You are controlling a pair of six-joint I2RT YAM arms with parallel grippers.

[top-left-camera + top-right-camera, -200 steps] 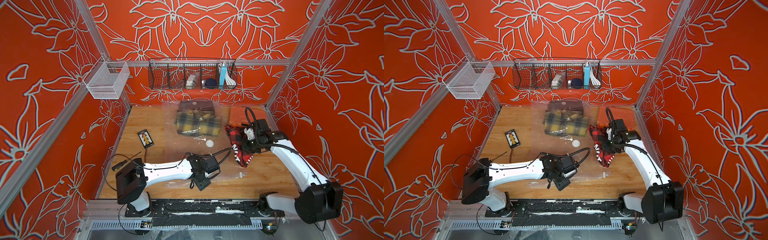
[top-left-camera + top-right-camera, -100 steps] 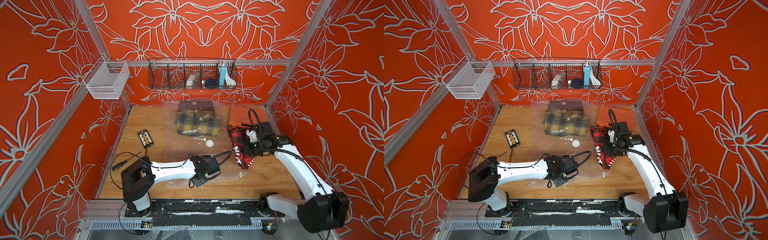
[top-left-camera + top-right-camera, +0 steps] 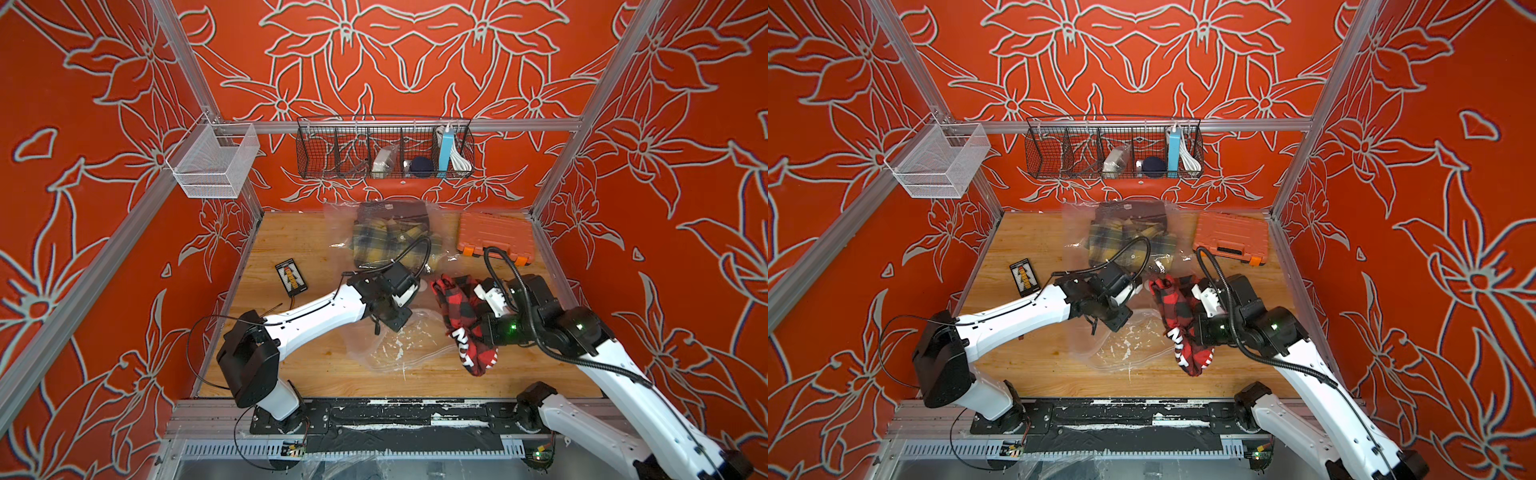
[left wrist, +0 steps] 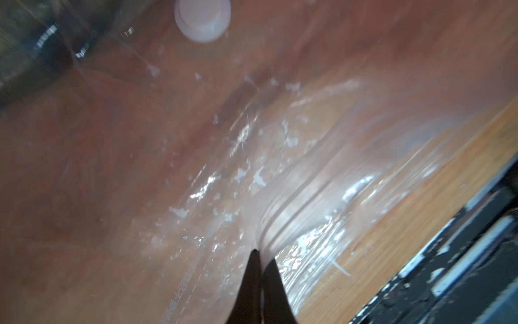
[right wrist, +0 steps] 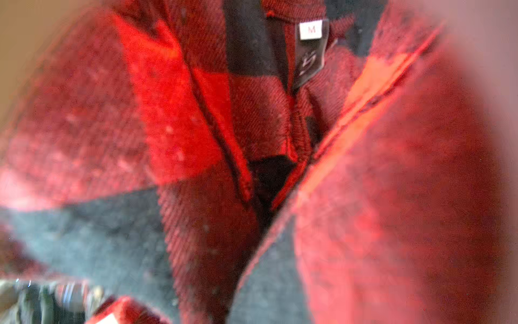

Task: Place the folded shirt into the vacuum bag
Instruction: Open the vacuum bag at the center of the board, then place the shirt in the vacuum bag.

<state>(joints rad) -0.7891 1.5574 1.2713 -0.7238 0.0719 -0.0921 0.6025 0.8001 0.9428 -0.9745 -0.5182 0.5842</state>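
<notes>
At the centre of the table (image 3: 291, 237), toward its front edge, the left end effector (image 4: 259, 254) is clamped shut on a raised fold of the vacuum bag (image 3: 395, 353). The clear plastic runs back to the far edge, and the white valve disc (image 4: 202, 19) is visible. Just beside the bag, toward the right edge, the right end effector (image 3: 482, 322) grips the bunched red-and-black shirt (image 3: 453, 299), which is outside the bag. An orange case (image 3: 494, 237) occupies the far right corner.

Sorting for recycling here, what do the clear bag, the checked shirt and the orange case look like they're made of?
Vacuum bag: thin clear plastic film, glossy; it wrinkles and glints.
Plaid shirt: woven flannel-like cloth, matte; twill ribs show.
Orange case: probably moulded hard plastic, ribbed lid.
</notes>
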